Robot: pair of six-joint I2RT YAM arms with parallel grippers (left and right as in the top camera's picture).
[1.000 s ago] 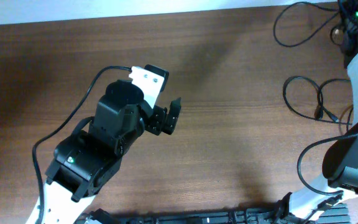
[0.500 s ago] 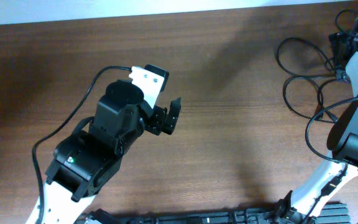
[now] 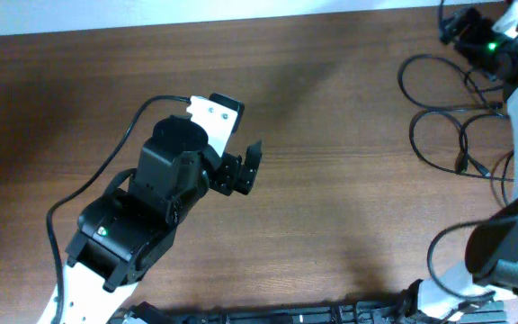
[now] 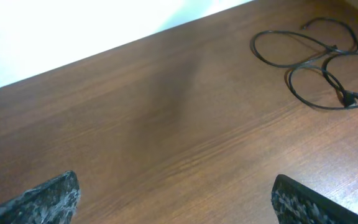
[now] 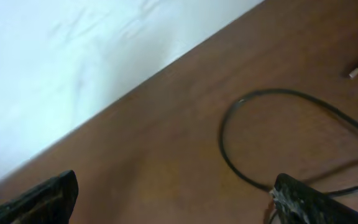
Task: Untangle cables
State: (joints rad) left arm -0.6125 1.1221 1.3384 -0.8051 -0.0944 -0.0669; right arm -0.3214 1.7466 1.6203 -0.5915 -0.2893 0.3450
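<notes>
Looking down on a brown wooden tabletop [image 3: 331, 207], smooth, with thin grain lines running side to side. Running along its far edge, a strip of white wall [image 3: 151, 13] (very bright and washed out in both wrist views). Falling across the middle of the wood, a soft dark shadow.

Lying near the right edge, up toward the far right corner, the cables [image 3: 462, 144]: thin and black, curling in a few loops, crossing over each other, resting flat on the wood. Ending one loop, a small plug.

Hanging over the left half of the tabletop, the left pincer [image 3: 245, 169]: fingers spread wide, holding nothing, well apart from the cables. Hovering over the far right corner, the right pincer [image 3: 464, 27]: fingers also spread wide, gripping nothing, with one cable loop lying on the wood just below it.

Comparing with a second ago: no moving at all on the left side, same spot, same wide fingers. On the right side, lots of moving, with the arm now stretching up the right edge and the pincer sitting a bit further in from the corner. Also changing, the top cable loop: back then pulled up close to the far edge, now lying lower and rounder on the wood, next to the other loops.
</notes>
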